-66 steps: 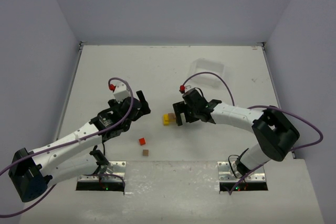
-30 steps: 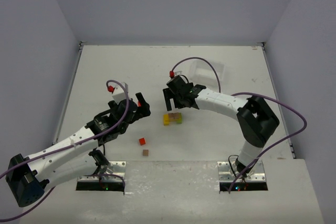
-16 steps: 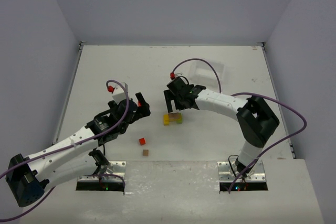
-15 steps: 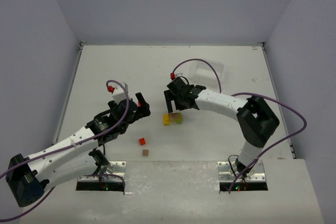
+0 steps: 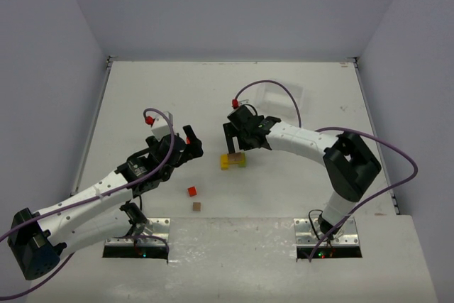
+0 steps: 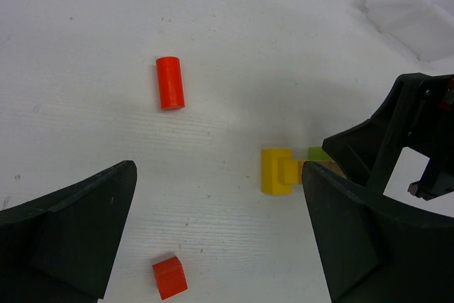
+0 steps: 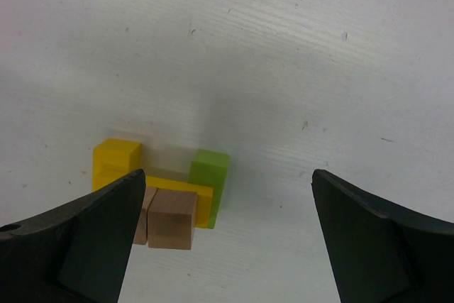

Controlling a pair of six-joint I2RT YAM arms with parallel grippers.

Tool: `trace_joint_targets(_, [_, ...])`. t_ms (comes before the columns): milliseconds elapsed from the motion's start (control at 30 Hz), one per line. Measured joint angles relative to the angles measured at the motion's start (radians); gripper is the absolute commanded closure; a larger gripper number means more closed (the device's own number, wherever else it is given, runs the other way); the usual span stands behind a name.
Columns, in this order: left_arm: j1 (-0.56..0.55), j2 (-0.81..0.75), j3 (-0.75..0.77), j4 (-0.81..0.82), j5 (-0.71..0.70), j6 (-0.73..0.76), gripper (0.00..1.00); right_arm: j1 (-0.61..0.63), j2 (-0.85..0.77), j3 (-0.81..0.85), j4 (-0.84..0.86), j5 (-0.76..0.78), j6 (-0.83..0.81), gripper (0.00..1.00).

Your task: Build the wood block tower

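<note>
Tower [image 7: 177, 193] apparently lying wide, not tall, left gripper [image 6: 218, 169], right gripper [image 7: 227, 175] spread, empty

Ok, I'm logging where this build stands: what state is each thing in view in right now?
left gripper: open, holding nothing.
right gripper: open, hovering by the tower, holding nothing.
wood block tower: standing, low, unfinished.
red cylinder: lying on its side, loose.
red cube: loose, unstacked.
brown cube: loose, unstacked.
clear tray: untouched, at the far side.
</note>
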Motion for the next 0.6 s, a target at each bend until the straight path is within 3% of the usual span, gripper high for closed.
trace_joint_targets(600, [0.0, 0.0, -0.001, 0.001, 0.001, 0.0, 0.0, 0.014, -0.141, -0.028, 0.061, -0.146, -0.019, 0.01])
